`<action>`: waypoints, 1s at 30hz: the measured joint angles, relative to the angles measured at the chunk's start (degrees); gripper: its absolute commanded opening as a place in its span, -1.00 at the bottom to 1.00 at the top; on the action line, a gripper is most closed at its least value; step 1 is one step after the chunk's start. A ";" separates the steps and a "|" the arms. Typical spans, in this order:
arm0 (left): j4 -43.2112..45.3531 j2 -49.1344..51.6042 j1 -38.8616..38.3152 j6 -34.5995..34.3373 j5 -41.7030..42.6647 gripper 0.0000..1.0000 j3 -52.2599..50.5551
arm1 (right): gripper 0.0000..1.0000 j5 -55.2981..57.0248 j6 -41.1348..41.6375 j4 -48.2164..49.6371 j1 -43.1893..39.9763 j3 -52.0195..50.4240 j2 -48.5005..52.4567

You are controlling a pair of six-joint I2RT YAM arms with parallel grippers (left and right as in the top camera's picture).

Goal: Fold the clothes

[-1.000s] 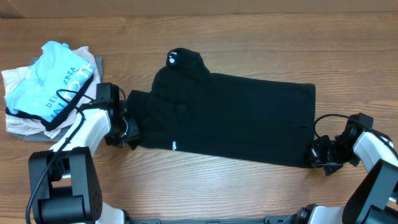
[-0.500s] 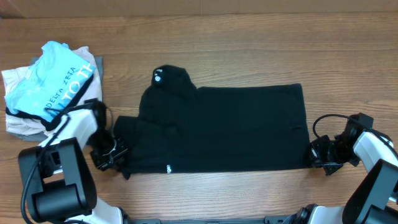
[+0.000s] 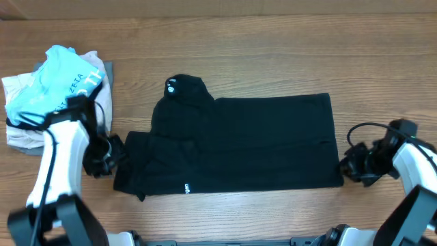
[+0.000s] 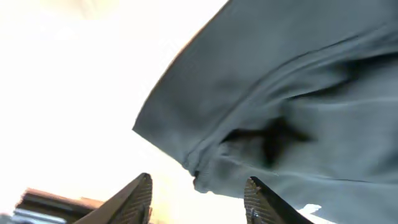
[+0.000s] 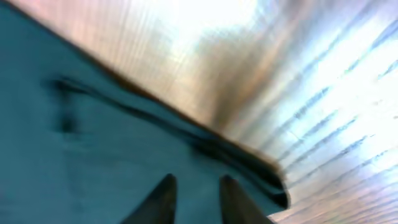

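Grippers: two. The left gripper is standing wide apart beside the sleeve edge, gripping nothing. The right gripper is sitting at the hem's near corner, too blurred to tell its hold.
Shirt: one white-printed black soft-fabric short-sleeved shirt is lying flat, sideways, between the grippers.
Room: brown wood-grain table is showing on every side.
Pile: one light-blue lettered shirt is resting on white and grey folded garments, far left.
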 measured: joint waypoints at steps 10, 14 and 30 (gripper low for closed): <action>19.98 -2.91 -13.05 10.64 7.19 0.24 8.37 | -0.30 -11.65 -1.55 4.79 0.02 6.56 -3.98; 29.73 3.43 -17.68 13.94 8.70 0.23 9.05 | -0.31 -14.14 -1.92 4.70 0.17 6.56 -3.98; 40.63 30.40 -17.62 17.44 10.34 -0.47 19.06 | -0.30 -12.57 -2.21 4.31 6.67 6.54 -3.98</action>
